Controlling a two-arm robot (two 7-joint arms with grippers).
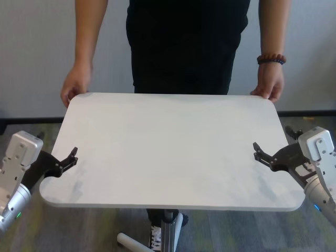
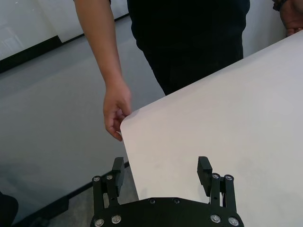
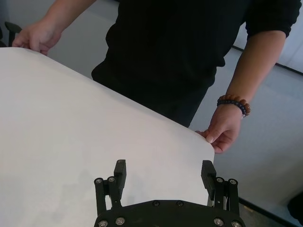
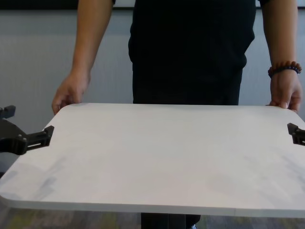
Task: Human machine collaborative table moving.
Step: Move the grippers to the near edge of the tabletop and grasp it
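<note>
White desk stands centre, between person and robot. Person in black at far edge, one hand on each far corner, bracelet on one wrist. Left pincer released, straddling desk's left edge. Right pincer released, straddling right edge.

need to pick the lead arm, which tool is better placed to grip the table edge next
Neither clearly. The left tool and right tool both sit open at opposite side edges of the table, while the person's hands hold the far corners.
</note>
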